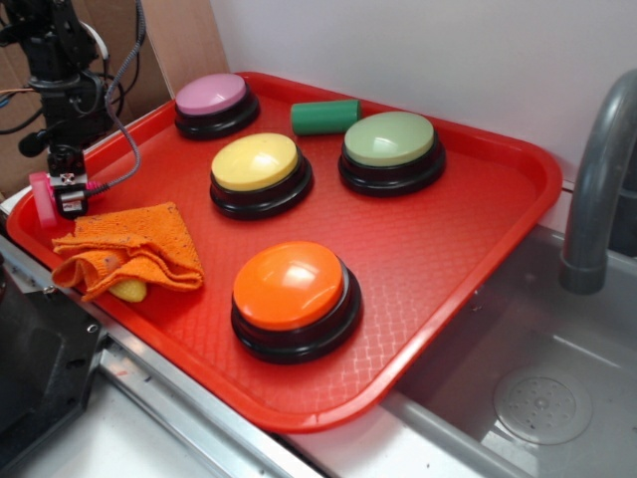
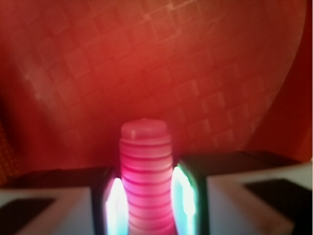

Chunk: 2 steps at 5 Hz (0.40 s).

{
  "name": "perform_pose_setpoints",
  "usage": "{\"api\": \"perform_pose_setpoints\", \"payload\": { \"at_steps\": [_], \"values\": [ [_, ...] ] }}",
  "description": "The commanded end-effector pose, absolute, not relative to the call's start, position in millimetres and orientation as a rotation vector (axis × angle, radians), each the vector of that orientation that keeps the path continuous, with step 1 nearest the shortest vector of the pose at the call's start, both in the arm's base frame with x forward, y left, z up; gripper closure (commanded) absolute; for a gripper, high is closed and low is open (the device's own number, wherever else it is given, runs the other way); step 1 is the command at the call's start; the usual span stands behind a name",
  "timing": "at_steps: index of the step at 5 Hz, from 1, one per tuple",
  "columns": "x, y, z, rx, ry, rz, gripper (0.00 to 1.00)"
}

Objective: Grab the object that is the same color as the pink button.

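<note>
Gripper (image 1: 62, 192) jaws are closed tight on the pink bolt (image 2: 146, 181). In the wrist view the bolt's ridged shaft stands straight up between the two pads (image 2: 115, 205), and each pad presses on one side of it. In the outside view the bolt's flat pink head (image 1: 40, 195) pokes out at the left of the gripper, over the left edge of the red tray (image 1: 448, 259). It looks lifted a little off the tray, but I cannot tell for sure.

The bolt is the same color family as the pink button (image 1: 212, 97), which sits at the far corner of the tray. So the right thing is in the grip, not the green cylinder (image 1: 325, 116).

I think the grabbing step is nearly done. Next the arm needs to go straight up, slowly, and hold its squeeze. The shaft is round and ridged, so it could slip or turn if the squeeze gets loose. The orange cloth (image 1: 129, 249) lies just beside the gripper, so the arm should keep clear of it.
</note>
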<state>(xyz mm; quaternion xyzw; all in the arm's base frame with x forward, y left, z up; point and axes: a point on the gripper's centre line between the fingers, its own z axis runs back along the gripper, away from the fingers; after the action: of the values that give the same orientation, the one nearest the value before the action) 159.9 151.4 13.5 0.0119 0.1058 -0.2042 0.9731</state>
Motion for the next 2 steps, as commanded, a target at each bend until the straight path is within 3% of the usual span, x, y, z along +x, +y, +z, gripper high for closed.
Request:
{"api": "perform_pose_setpoints", "payload": {
  "at_steps": [1, 2],
  "values": [
    [182, 120, 77, 0.013, 0.152, -0.232, 1.0],
    [193, 84, 106, -0.015, 0.09, -0.251, 1.0]
  ]
}}
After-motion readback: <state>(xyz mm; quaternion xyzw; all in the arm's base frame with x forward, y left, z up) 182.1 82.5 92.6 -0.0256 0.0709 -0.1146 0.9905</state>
